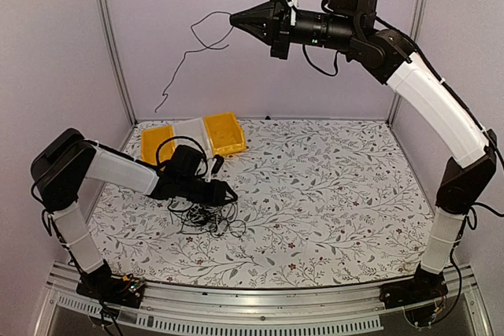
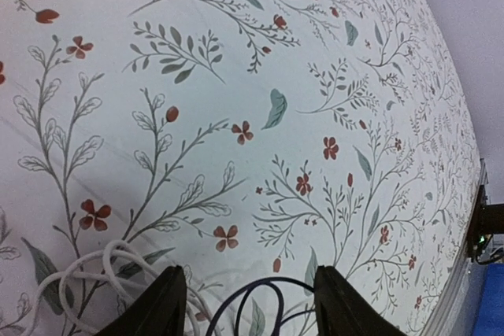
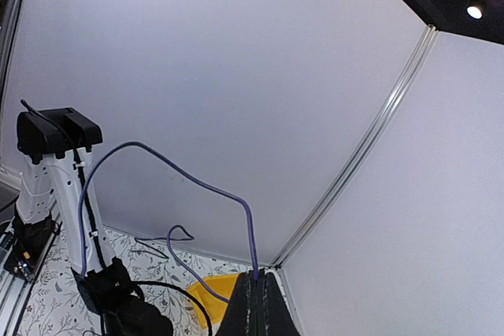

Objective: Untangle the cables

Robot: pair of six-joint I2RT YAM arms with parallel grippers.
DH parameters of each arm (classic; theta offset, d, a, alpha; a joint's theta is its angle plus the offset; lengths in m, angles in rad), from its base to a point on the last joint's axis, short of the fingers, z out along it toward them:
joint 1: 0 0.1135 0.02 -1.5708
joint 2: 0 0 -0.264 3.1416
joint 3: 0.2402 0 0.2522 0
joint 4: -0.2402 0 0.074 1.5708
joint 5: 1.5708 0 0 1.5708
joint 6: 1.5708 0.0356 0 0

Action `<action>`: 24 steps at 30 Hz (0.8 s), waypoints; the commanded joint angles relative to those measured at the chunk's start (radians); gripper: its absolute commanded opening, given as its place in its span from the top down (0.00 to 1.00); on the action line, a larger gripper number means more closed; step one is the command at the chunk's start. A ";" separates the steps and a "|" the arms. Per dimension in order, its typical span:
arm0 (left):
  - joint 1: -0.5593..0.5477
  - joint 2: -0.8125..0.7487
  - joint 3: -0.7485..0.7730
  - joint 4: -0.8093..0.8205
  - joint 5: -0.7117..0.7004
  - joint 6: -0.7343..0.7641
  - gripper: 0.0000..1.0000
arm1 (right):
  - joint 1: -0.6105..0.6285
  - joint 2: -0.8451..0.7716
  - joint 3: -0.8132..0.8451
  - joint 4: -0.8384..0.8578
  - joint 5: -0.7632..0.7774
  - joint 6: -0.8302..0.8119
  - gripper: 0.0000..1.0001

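Observation:
A tangled pile of thin black cables (image 1: 209, 216) lies on the floral table at front left. My left gripper (image 1: 228, 193) is low beside it and open; in the left wrist view (image 2: 248, 298) a dark cable loop (image 2: 272, 298) lies on the cloth between the fingers, with white cable coils (image 2: 90, 269) to the left. My right gripper (image 1: 236, 20) is raised high at the back and shut on one thin dark cable (image 1: 183, 57) that hangs free to the left. In the right wrist view (image 3: 257, 277) that cable (image 3: 161, 159) arcs away from the shut jaws.
Two yellow bins (image 1: 224, 131) (image 1: 156, 143) with a pale tray (image 1: 191, 133) between them stand at the back left of the table. A yellow bin also shows in the right wrist view (image 3: 209, 293). Walls and metal posts (image 1: 110, 45) close in the back and sides.

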 commanded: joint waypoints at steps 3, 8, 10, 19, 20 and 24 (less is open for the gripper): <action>-0.022 -0.112 0.051 -0.023 -0.017 0.042 0.39 | -0.001 -0.095 -0.043 0.047 0.103 -0.047 1.00; -0.023 -0.276 0.101 -0.066 -0.106 0.015 0.35 | -0.006 -0.186 -0.241 0.073 0.137 -0.045 1.00; -0.022 -0.332 0.117 -0.084 -0.150 -0.001 0.33 | -0.018 -0.209 -0.288 0.074 0.138 -0.032 1.00; -0.021 -0.434 0.291 -0.266 -0.291 0.054 0.33 | -0.102 -0.277 -0.493 0.072 0.112 0.116 1.00; -0.023 -0.442 0.306 -0.279 -0.295 0.075 0.36 | -0.105 -0.276 -0.513 0.069 0.118 0.129 1.00; -0.080 -0.458 0.368 -0.340 -0.388 0.264 0.41 | -0.119 -0.264 -0.573 0.069 0.139 0.211 1.00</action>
